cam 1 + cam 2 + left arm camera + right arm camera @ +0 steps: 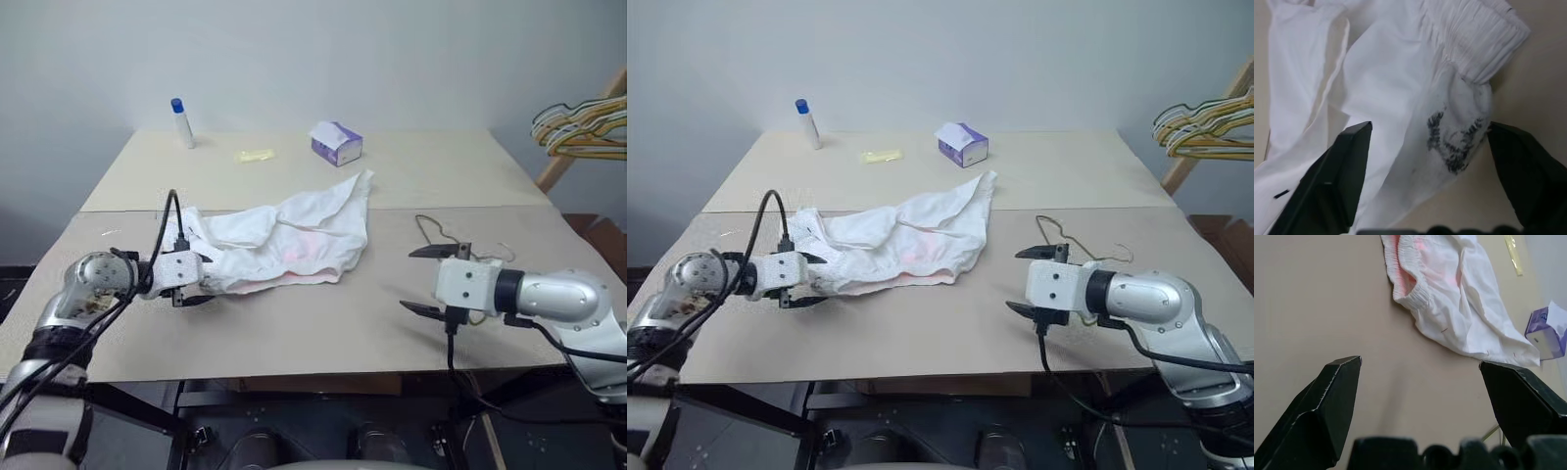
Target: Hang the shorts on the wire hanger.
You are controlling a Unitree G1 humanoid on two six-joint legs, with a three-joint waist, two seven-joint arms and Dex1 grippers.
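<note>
The left gripper (196,281) straddles the edge of the shorts (284,240), jaws apart; the right gripper (423,280) hovers wide open, empty.

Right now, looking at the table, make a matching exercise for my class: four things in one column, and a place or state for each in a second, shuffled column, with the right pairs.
Things:
1. shorts
2. tissue box
3. blue-capped bottle
4. wire hanger

Places or states:
A. standing upright at the far left of the table
B. lying flat beside the right gripper
C. crumpled in the middle, its edge between the open fingers of the left gripper
D. white and purple, behind the shorts

Pairs: 1-C, 2-D, 3-A, 4-B
</note>
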